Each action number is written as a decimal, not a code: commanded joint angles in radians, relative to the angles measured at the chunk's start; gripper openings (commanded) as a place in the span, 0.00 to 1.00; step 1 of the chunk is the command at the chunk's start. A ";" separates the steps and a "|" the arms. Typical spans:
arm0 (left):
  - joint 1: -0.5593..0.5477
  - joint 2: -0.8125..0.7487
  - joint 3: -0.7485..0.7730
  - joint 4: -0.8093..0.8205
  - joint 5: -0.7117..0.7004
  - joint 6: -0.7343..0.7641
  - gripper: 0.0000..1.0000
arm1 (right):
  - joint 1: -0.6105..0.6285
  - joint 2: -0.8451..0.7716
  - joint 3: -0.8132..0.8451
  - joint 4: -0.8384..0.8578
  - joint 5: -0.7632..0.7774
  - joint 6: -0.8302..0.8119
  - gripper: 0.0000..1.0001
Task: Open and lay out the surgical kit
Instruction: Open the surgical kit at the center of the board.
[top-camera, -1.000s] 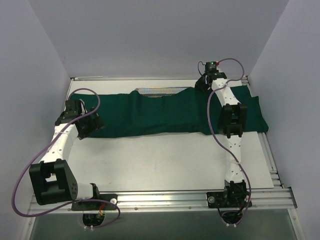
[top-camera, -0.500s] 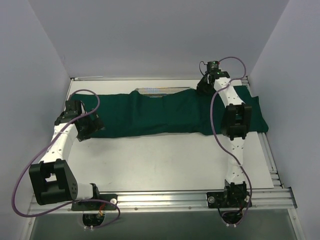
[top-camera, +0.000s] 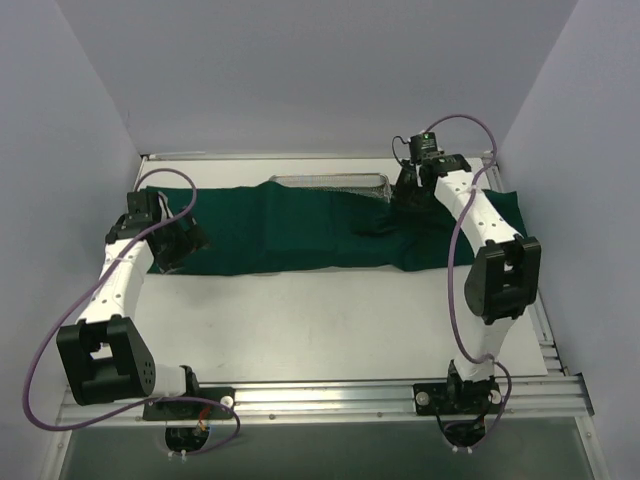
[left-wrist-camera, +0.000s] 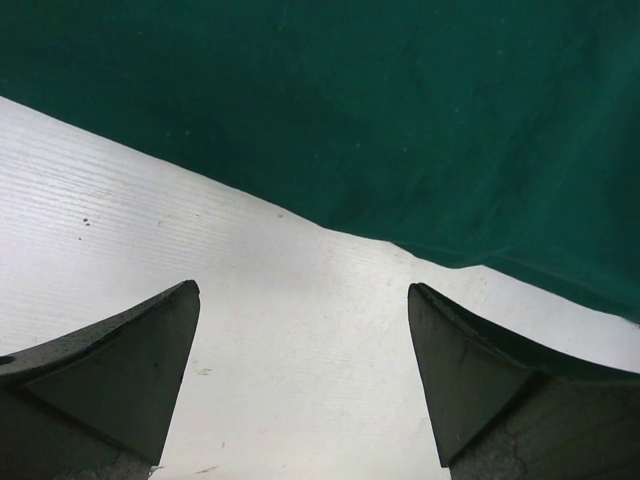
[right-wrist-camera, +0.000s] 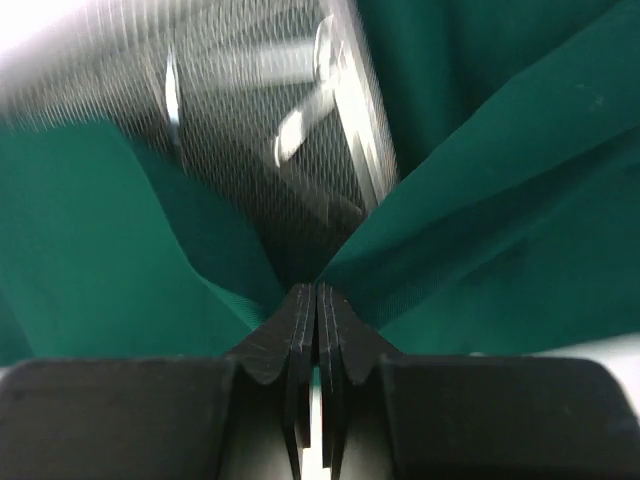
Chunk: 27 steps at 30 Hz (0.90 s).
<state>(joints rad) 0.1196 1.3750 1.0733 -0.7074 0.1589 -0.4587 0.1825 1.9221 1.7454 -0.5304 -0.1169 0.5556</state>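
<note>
The dark green cloth wrap (top-camera: 300, 225) lies across the far half of the table and covers most of the silver wire-mesh tray (top-camera: 320, 183), whose far rim shows. My right gripper (top-camera: 402, 197) is shut on a fold of the cloth (right-wrist-camera: 480, 180) and holds it lifted off the tray's right end. The right wrist view shows the bared mesh tray (right-wrist-camera: 260, 130) with blurred steel instruments (right-wrist-camera: 300, 120) in it. My left gripper (top-camera: 178, 243) is open and empty over the white table just off the cloth's near left edge (left-wrist-camera: 400, 120).
The white table surface (top-camera: 330, 320) runs from the cloth to the aluminium rail (top-camera: 330, 400) at the near edge. Grey walls close in on the left, right and back. The right arm's elbow (top-camera: 505, 275) stands above the cloth's near right corner.
My right gripper has pulled the cloth fold toward the near right, baring more of the tray's right end; its elbow swung right. My left gripper has shifted slightly toward the far side.
</note>
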 joint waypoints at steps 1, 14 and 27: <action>0.005 0.004 0.066 -0.012 -0.010 -0.047 0.94 | 0.058 -0.246 -0.197 -0.086 -0.013 -0.037 0.00; -0.073 0.050 0.112 0.039 0.010 -0.162 0.94 | -0.007 -0.634 -0.598 -0.137 0.030 -0.054 0.63; -0.149 0.360 0.329 0.115 0.034 -0.294 0.94 | -0.251 -0.388 -0.368 -0.086 -0.158 -0.075 1.00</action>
<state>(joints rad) -0.0330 1.6890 1.3422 -0.6746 0.1650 -0.7044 -0.0261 1.5337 1.3445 -0.6235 -0.1764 0.4946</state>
